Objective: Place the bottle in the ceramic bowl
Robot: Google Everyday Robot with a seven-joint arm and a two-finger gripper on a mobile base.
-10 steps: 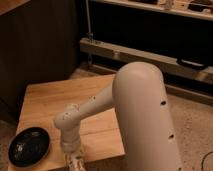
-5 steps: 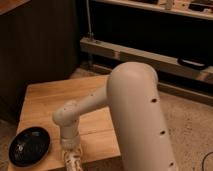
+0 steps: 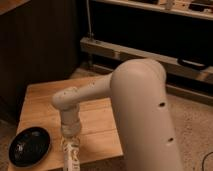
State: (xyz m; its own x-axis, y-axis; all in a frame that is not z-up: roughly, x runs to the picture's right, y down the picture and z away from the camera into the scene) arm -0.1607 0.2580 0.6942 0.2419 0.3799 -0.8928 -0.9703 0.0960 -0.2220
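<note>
A pale robot arm [image 3: 142,105] reaches down to the front edge of a wooden table [image 3: 97,117], where its gripper [image 3: 69,146] points down at a tilt with the jaws closed narrowly on the bottle [image 3: 72,159], a slim pale shape held upright. The bottle sits just right of the ceramic bowl [image 3: 29,147], a glossy black dish on the table's front left corner, and is not inside it. Dark markings show on the bottle's label, but none can be read.
</note>
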